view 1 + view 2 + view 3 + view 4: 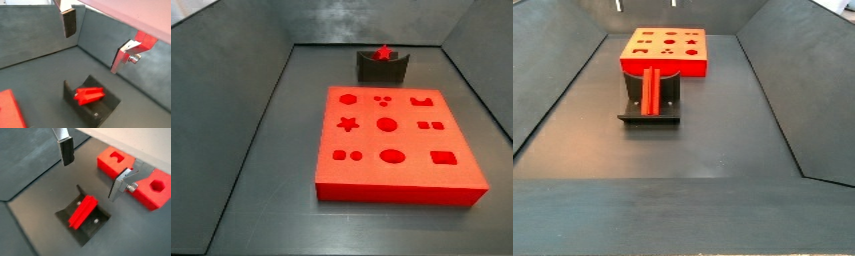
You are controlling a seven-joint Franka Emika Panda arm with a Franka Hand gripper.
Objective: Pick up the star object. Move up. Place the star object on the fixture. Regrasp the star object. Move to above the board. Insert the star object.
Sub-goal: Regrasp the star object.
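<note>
- The board is the big red slab filling the middle of a side view.
- The fixture sits just behind it, near the top.
- The star object lies in the fixture.
- My gripper hangs above, fingers wide apart, holding nothing.

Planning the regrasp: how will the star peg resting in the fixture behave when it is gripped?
The star object looks like stiff moulded plastic, so probably rigid and light. Its ridges may resist rolling and bite the pads. Lying in the fixture notch, it seems steady. The hand hangs open above it.
</note>
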